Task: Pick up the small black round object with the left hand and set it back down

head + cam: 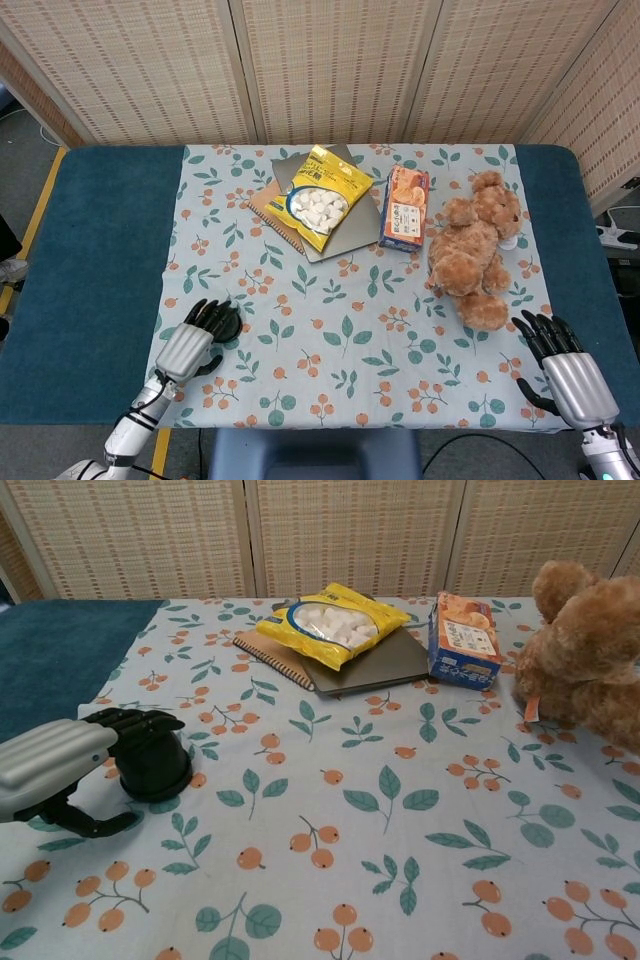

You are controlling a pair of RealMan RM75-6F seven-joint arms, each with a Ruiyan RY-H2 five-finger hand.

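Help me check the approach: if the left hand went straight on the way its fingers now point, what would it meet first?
The small black round object: the left hand has its fingers draped over its top already, probably touching, though contact is hard to confirm.

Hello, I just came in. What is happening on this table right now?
The robot's left hand is at the small black round object, fingers draped over its top, thumb apart below. The object sits on the floral cloth, not lifted. The right hand rests open at the table's near right corner, holding nothing. A snack bag, a cookie box and a teddy bear lie untouched farther back.
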